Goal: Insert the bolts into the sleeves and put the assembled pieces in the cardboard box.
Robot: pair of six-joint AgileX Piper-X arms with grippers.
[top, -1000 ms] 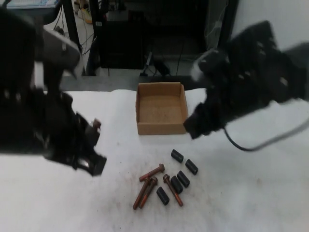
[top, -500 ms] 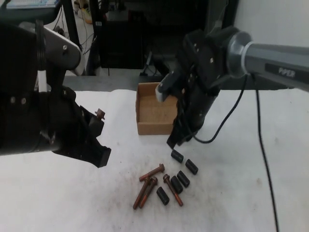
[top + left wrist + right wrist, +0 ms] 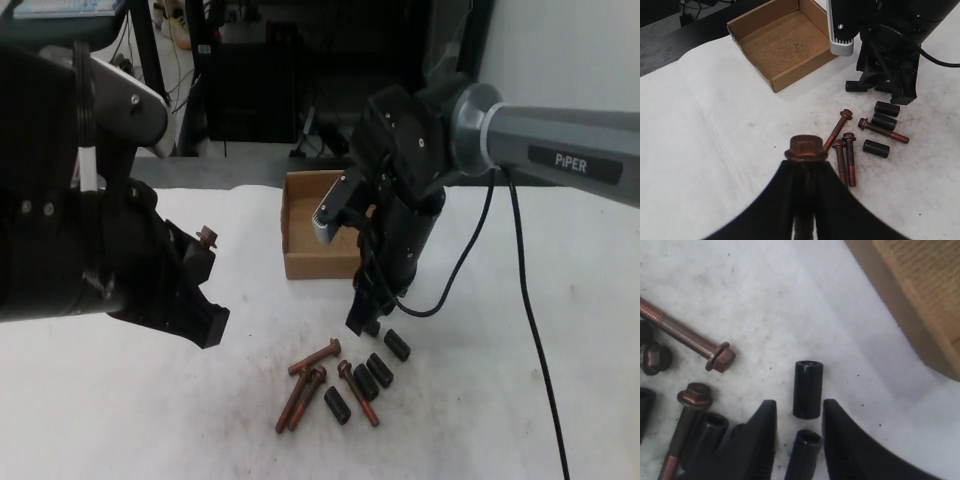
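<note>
White cloth covers the counter (image 3: 120, 420), where four loose copper-coloured hex-head bolts (image 3: 845, 157) and five short black cylindrical sleeves (image 3: 876, 148) lie near the open brown cardboard box (image 3: 805, 67). Off to one side, the left gripper (image 3: 805, 167) is clenched on a fifth bolt (image 3: 806, 147), head up. Over the pile, the right gripper (image 3: 800, 407) is spread, its fingers flanking the one sleeve (image 3: 807, 387) nearest the box.
</note>
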